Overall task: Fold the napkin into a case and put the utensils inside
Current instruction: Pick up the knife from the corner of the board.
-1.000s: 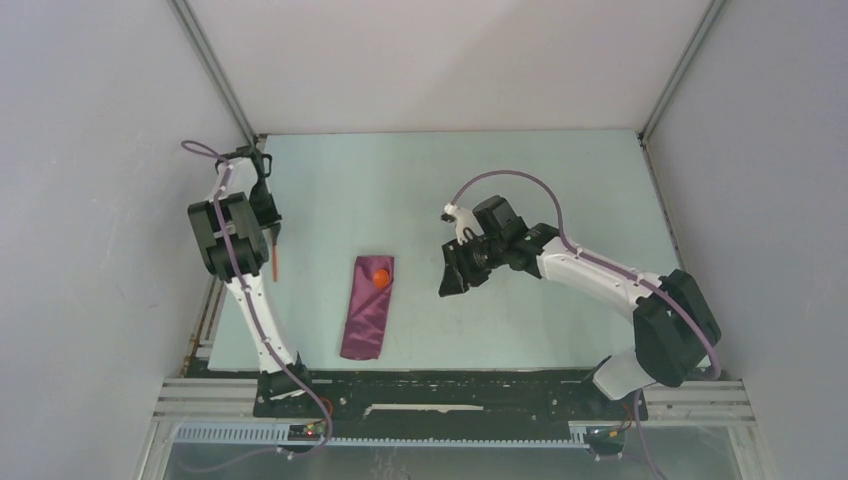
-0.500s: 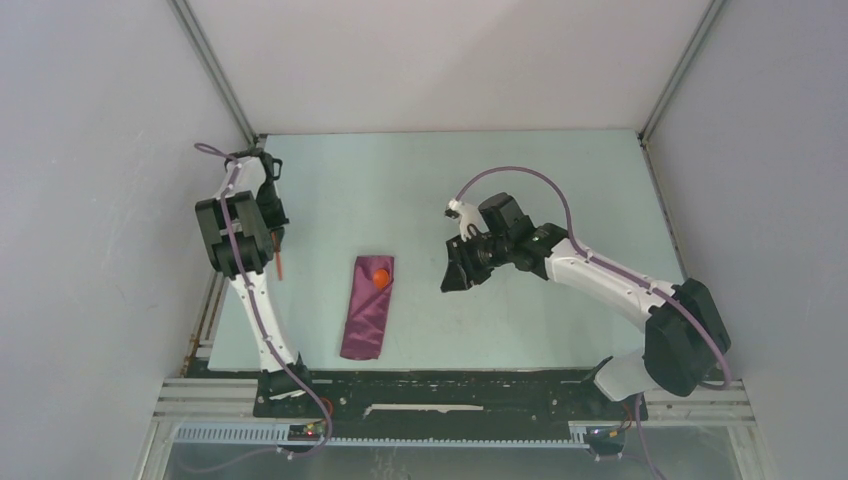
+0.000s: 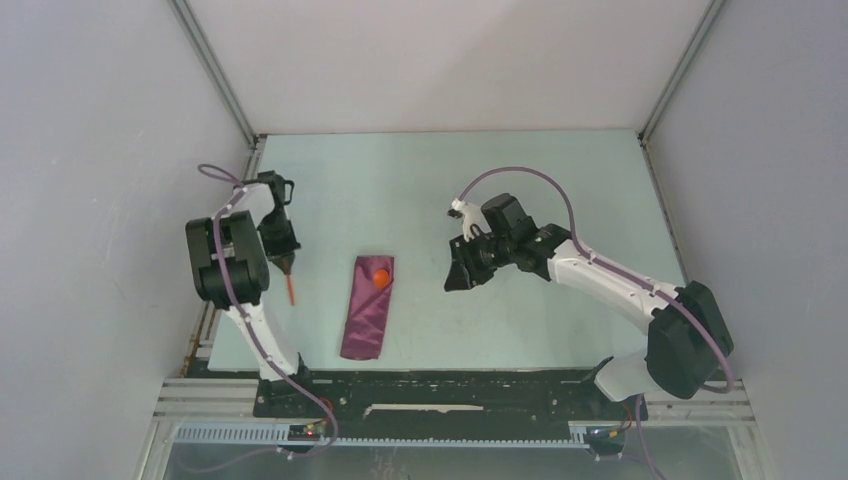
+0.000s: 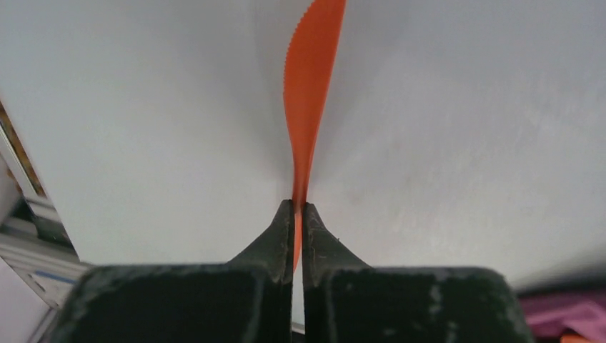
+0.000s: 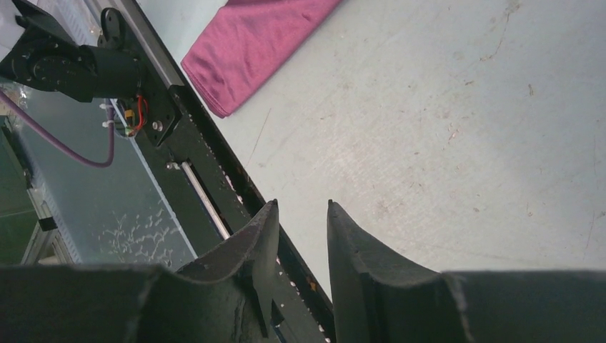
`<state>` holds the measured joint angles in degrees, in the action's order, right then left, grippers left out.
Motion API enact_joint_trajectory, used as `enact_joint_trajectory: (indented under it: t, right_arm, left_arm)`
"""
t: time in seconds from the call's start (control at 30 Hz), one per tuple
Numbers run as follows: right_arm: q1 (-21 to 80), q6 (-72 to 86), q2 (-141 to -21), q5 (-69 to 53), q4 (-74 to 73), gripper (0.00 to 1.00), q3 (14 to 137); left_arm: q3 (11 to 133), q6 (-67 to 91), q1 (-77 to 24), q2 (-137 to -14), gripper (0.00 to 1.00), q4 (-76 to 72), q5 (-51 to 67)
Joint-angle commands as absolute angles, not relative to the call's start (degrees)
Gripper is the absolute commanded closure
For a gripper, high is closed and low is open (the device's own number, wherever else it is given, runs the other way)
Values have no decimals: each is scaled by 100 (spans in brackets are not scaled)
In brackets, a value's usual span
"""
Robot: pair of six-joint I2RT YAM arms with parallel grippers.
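The maroon napkin point(image 3: 366, 307) lies folded as a long narrow case at the table's near middle. The round end of an orange utensil point(image 3: 381, 277) pokes out at its far end. To the left of the case, my left gripper point(image 3: 287, 262) is shut on an orange knife point(image 3: 291, 287). In the left wrist view the serrated orange knife point(image 4: 311, 86) runs forward from my left gripper point(image 4: 299, 207). Right of the case, my right gripper point(image 3: 452, 278) hangs open with nothing in it. In its wrist view my right gripper point(image 5: 302, 207) shows a clear gap, with the napkin point(image 5: 250, 43) ahead.
The black base rail point(image 3: 450, 385) runs along the near edge, close under the right fingers point(image 5: 243, 243) in the wrist view. Grey walls close in the table on the left, right and far sides.
My left gripper has shut on the orange knife and carried it right, toward the case. The right jaws have narrowed a little; the right arm has barely shifted.
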<state>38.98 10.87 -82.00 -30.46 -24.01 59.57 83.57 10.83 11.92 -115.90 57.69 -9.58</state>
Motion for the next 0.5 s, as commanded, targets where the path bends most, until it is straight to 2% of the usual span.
enact_joint_trajectory:
  t: [0.0,0.23,0.47]
  right_arm:
    - [3915,1197,-8063,-3043,-2236,62,5881]
    - [4078,1249,-8068,-3013,-2153,64,5824]
    - [4262,1429,-8031,-2862,-2042,65,5708]
  left_arm:
    - [7148,1773,802,-9939,100,4719,-1082]
    - [6229,2064,-22,-8505,100,4149,-1524]
    - [6538,2738,-1340,-8581,100,3895,-1469]
